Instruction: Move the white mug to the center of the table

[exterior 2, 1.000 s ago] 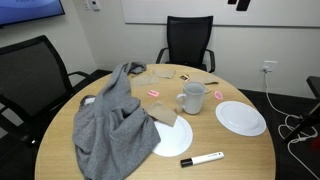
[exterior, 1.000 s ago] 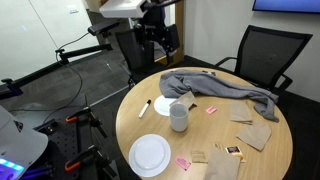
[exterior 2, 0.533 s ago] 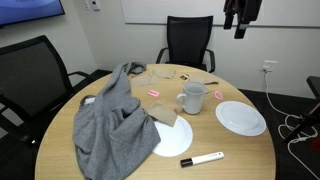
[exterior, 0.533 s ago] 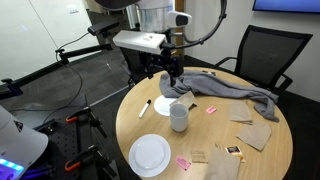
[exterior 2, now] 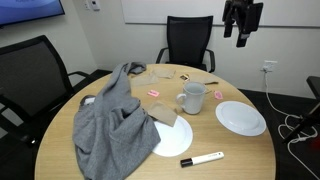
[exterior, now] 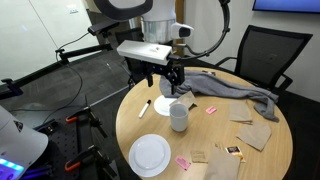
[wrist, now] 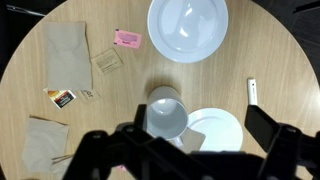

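Observation:
The white mug stands upright on the round wooden table, beside a small white saucer-like disc. It also shows in an exterior view and from above in the wrist view. My gripper hangs in the air above the mug, well clear of it, open and empty. It shows high up in an exterior view. In the wrist view its two dark fingers stand wide apart on either side of the mug.
A flat white plate lies near the table edge. A marker, a grey cloth, brown napkins and a pink packet lie on the table. Black office chairs stand round it.
The arm has come down from higher above the table to a spot over the mug. The mug and the other things have not moved.

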